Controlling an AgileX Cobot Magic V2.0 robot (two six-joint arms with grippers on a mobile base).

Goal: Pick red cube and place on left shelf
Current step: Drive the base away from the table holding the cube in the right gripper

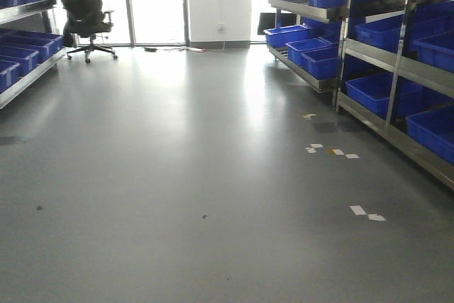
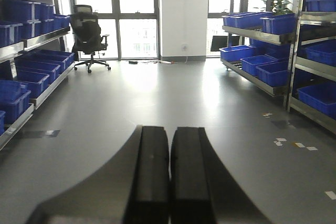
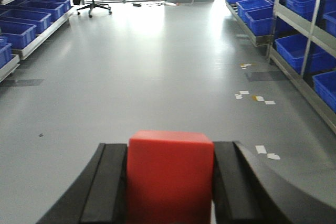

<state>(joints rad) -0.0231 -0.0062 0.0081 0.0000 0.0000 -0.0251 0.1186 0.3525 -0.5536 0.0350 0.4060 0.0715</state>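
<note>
Front view: bare floor runs ahead, with the left shelf and its blue bins along the left edge. Approach it smoothly and carry the load level. Left wrist view: the left gripper is clenched on nothing, its pads meeting. Right wrist view: the right gripper clamps the red cube, seated squarely between both fingers and touching each.

Front view looks down the aisle at the office chair. Wrist views sit close behind left hand and right hand, sharing that chair and blue-bin shelves ahead
</note>
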